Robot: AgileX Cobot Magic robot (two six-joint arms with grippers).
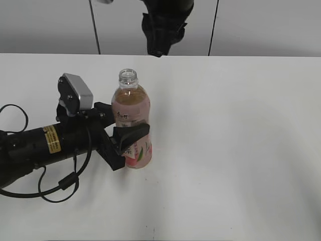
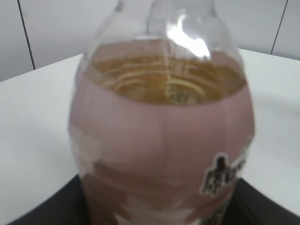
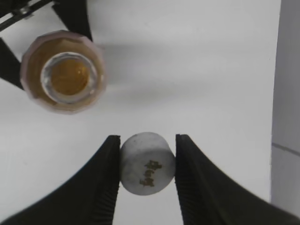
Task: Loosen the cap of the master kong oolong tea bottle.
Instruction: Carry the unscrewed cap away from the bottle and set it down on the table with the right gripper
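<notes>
**Mia:** What is the right end effector [image 3: 146, 176] holding?

**Ben:** The small round white plastic cap [image 3: 147, 163] with a dark mark on top. Its two black fingers press it from both sides. It hangs high over the white bench [image 1: 241, 150].

**Mia:** So the cap is off?

**Ben:** Yes. The neck is open, and you can see the tea inside from above.

**Mia:** Where is the bottle from that end effector?

**Ben:** The tall clear plastic bottle of pinkish tea with the pink-and-white label [image 1: 131, 120] stands below it and a bit to one side. It stands straight up, so its neck points up toward the cap.

**Mia:** And the left end effector [image 1: 128, 143]?

**Ben:** It is closed about the bottle's middle, across the label. It keeps the bottle from tipping.

**Mia:** Which arm is nearer the bottle?

**Ben:** The left one, because it touches it. The right one is well apart. I think the loosening part is done.
</notes>
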